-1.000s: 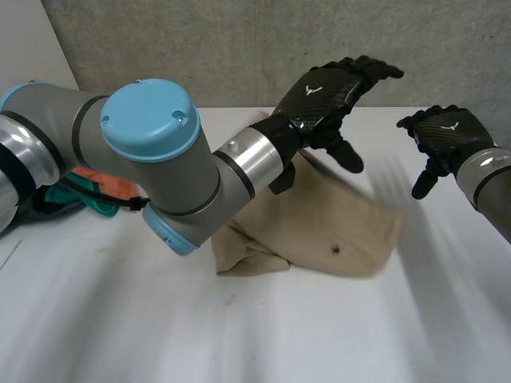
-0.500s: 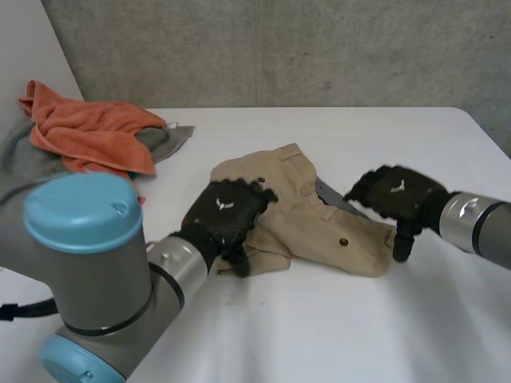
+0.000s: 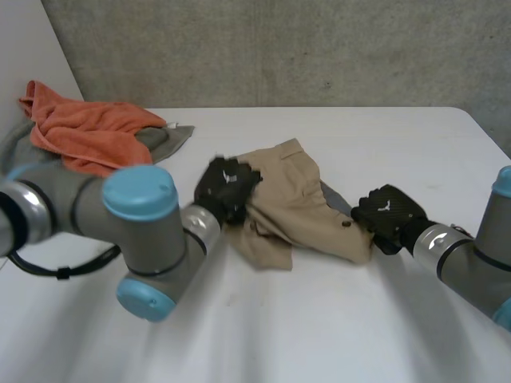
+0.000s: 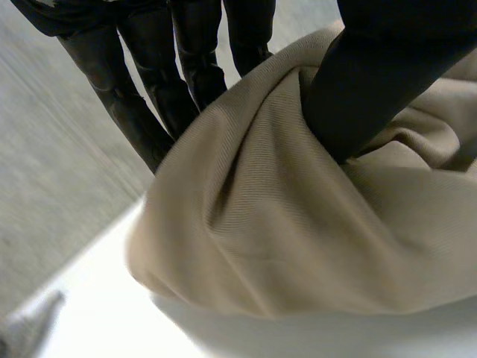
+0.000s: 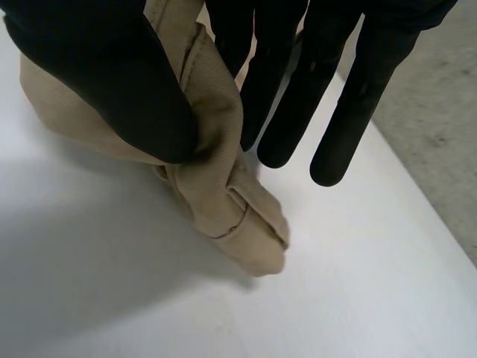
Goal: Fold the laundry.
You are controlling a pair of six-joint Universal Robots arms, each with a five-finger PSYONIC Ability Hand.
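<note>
Spanning the whole scene, a white table [image 3: 319, 335] is seen, with the task's thing, a crumpled tan garment [image 3: 295, 203], laid near its middle. The table is reached over from either side by the left arm [image 3: 136, 215] and the right arm [image 3: 471, 263]. At the far left corner of the table an orange towel [image 3: 88, 132] is heaped on a grey cloth [image 3: 164, 140], well apart from the garment.

The garment's left edge is gripped by the left hand [image 3: 225, 187]. In the left wrist view the thumb [image 4: 373, 82] is seen dug into a thick fold, while the fingers [image 4: 141, 104] are set behind it, so the cloth is pinched between them. The garment's right end is held by the right hand [image 3: 387, 214]. In the right wrist view a folded, seamed edge is pressed under the thumb [image 5: 97, 67] against the straight fingers [image 5: 283, 97], with the tip of that fold resting on the table.

A small dark button [image 3: 346, 224] is seen on the garment, near the right hand.
</note>
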